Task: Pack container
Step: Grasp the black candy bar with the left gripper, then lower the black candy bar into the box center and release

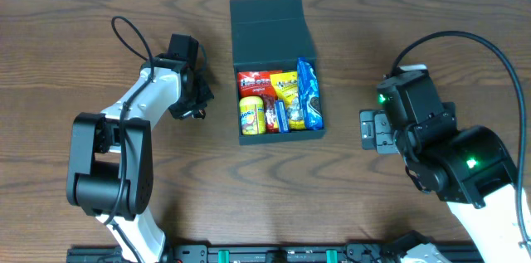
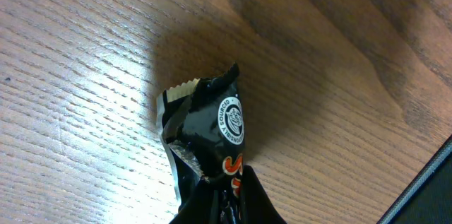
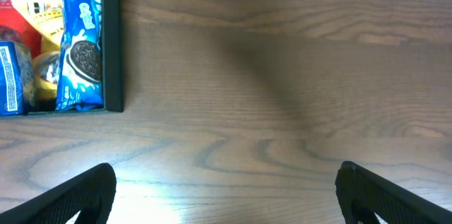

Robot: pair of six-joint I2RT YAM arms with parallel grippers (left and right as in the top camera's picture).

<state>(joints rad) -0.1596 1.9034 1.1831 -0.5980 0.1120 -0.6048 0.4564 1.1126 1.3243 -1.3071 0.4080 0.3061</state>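
Note:
The dark teal container (image 1: 275, 26) stands open at the table's middle back, lid flap raised behind it. It holds several snack packets, among them a blue cookie packet (image 1: 309, 93) along its right wall. The container's corner and the blue packet also show in the right wrist view (image 3: 111, 47). My left gripper (image 1: 192, 105) is left of the container, shut on a black snack packet (image 2: 205, 128) with orange lettering, held just above the wood. My right gripper (image 3: 226, 189) is open and empty, over bare table right of the container.
The wooden table (image 1: 373, 6) stretches all round the container. A black cable (image 1: 129, 35) loops above the left arm, and another (image 1: 465, 39) arcs over the right arm. A black rail (image 1: 274, 255) runs along the table's front edge.

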